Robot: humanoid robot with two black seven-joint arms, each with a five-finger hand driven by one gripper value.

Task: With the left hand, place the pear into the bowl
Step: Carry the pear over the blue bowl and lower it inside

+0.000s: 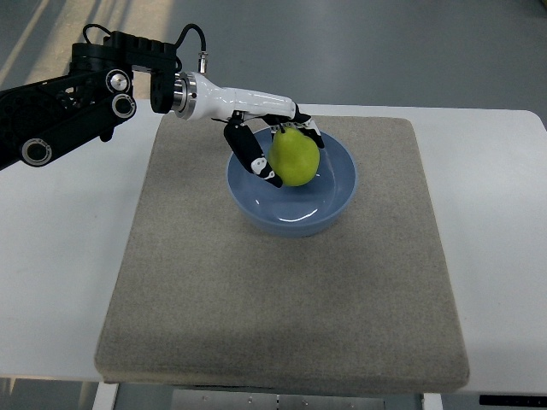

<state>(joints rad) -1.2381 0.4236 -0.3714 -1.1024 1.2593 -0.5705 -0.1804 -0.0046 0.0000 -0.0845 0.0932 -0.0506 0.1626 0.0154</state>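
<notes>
While left hand (275,149) grips pear (296,157) over blue bowl (333,205) near the mat's (282,316) far edge, transport looks done; lowering and release remain.

No text, label, brand, number or sign can be read on anything in the top view.

The robot's left arm (64,107) is big and black, made of chunky blocks; it has round silver rings on its joints, like little wheels; a thin black cable (190,38) loops over the top and plugs into a small silver plug; next comes a shiny silver ring, then a smooth white wrist shell; the left hand (275,141) has fingers (252,158) in black with white patches.
</notes>
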